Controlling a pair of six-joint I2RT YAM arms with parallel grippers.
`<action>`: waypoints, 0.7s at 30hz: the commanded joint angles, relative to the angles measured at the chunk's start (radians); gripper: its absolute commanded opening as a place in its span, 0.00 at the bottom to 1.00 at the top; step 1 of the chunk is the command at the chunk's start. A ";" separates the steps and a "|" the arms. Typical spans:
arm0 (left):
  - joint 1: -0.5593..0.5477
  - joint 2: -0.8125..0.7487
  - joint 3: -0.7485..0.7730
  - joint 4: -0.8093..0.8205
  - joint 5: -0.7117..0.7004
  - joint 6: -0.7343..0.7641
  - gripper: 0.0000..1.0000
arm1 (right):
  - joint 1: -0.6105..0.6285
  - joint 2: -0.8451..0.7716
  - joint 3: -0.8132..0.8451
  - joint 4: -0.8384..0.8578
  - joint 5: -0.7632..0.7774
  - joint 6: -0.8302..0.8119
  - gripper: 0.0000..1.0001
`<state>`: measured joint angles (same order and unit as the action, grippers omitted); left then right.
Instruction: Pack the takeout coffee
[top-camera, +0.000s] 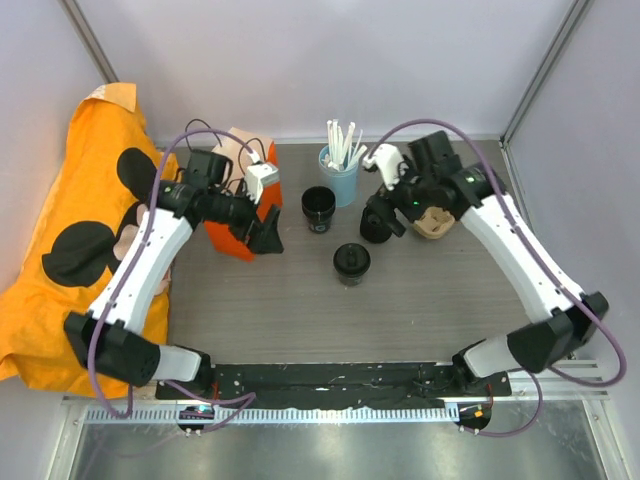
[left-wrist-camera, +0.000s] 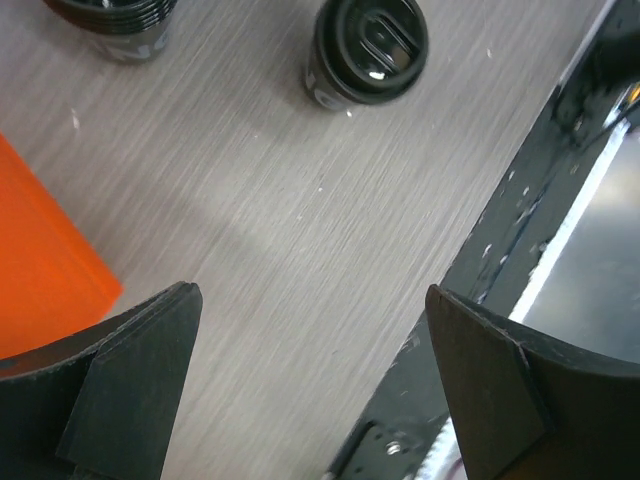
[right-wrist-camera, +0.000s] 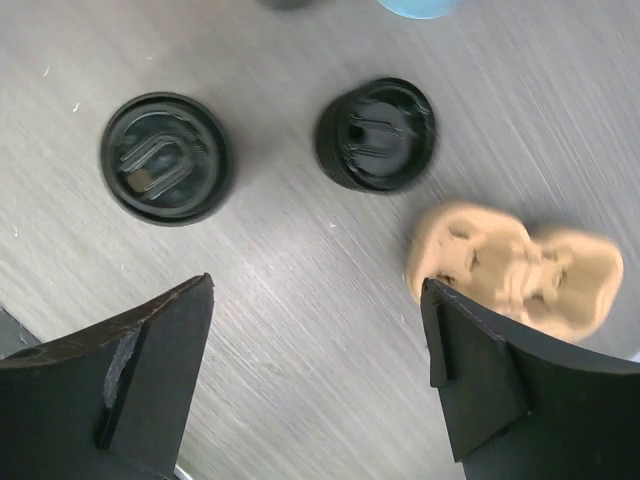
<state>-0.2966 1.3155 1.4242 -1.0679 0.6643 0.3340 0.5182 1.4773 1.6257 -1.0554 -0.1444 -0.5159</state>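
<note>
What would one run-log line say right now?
left pincer: open, empty | right pincer: open, empty | lidded cups: standing on table | pulp carrier: beside them

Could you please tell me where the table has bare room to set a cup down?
Bare: the near table strip between the lidded cup and the black base rail. Crowded: the far middle, around the blue cup and the pulp carrier.

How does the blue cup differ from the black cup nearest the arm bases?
The blue cup is open and holds white sticks; the black cup is lidded and shut. The blue cup stands at the back of the table; the black cup stands nearer the front. Both are upright on the table.
</note>
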 joint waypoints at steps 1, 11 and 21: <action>-0.038 0.103 0.070 0.143 0.006 -0.272 1.00 | -0.072 -0.139 -0.093 0.077 -0.087 0.086 0.90; -0.262 0.402 0.209 0.212 -0.057 -0.407 1.00 | -0.240 -0.252 -0.305 0.199 -0.188 0.237 0.91; -0.302 0.571 0.259 0.315 -0.016 -0.466 1.00 | -0.306 -0.308 -0.372 0.218 -0.250 0.252 0.91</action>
<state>-0.5804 1.8736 1.6211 -0.8265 0.6132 -0.0982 0.2256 1.2217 1.2510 -0.8890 -0.3470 -0.2852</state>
